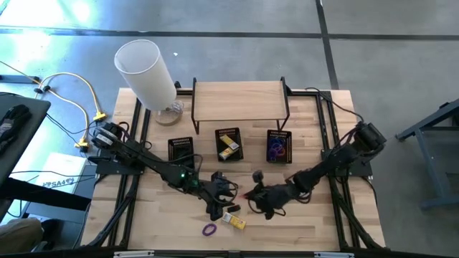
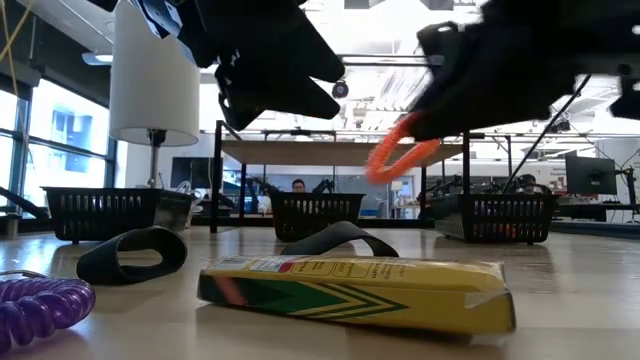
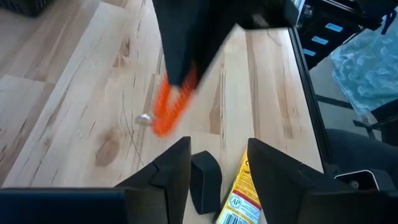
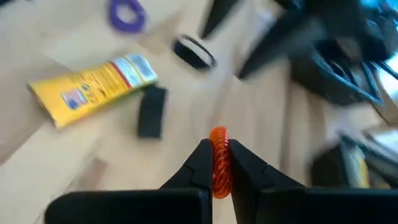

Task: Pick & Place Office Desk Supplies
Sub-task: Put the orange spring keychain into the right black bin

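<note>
While lifted, right tool (image 4: 216, 163) pinches orange coil (image 4: 219, 155) — left tool (image 3: 217, 165) apart

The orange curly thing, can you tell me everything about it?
The orange coil band is a springy spiral loop, plastic by its look. The right gripper is shut on it, pinching it between its two dark fingers and holding it up off the wooden table, so it dangles in the low view. Nothing else touches it.
</note>
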Available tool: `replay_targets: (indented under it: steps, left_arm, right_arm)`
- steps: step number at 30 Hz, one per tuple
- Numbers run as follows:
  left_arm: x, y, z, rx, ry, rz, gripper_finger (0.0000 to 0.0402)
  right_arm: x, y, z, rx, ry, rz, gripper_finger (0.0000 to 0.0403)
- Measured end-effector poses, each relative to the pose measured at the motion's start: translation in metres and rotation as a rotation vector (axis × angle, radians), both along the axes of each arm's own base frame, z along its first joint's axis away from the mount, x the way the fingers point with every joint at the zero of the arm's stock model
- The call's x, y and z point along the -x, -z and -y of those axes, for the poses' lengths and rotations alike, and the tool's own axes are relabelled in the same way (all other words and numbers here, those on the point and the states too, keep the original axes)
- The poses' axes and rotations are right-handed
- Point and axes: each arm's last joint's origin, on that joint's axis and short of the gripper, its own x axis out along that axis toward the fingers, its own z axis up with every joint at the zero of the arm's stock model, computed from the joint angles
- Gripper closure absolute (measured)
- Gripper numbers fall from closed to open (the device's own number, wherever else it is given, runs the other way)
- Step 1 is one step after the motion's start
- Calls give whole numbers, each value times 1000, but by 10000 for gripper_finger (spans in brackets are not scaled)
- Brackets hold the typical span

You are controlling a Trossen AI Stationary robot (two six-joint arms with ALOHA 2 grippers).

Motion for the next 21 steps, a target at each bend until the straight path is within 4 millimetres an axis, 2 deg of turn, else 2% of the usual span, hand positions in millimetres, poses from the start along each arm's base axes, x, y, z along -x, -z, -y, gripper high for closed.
replay_targets:
  steps: [4, 12, 16, 21]
  left_arm:
    - [0, 0, -1, 4, 4, -2, 248]
    - [1, 1, 3, 67, 125, -40, 247]
    - [2, 1, 4, 57, 165, -39, 247]
    - [2, 2, 3, 53, 168, -46, 247]
  right_arm:
    - [20, -10, 0, -28, 172, -44, 385]
    - [67, -52, 2, -175, 462, 64, 385]
    - [82, -64, 21, -271, 647, 105, 385]
    - [89, -62, 56, -367, 939, 73, 385]
